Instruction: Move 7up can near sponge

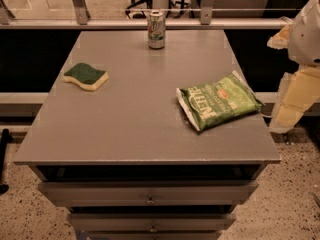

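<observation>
The 7up can (156,29) stands upright at the far edge of the grey table (135,119), near the middle of that edge. The sponge (86,76), dark green on top with a pale yellow base, lies flat on the left side of the table. It is well apart from the can, nearer to me and to the left. My gripper (290,109) hangs off the table's right edge, beside the chip bag, far from both the can and the sponge. It holds nothing that I can see.
A flat green chip bag (218,101) lies on the right side of the table. Drawers (150,194) sit under the table's front edge. A rail and glass partition (100,21) run behind the far edge. The floor is speckled.
</observation>
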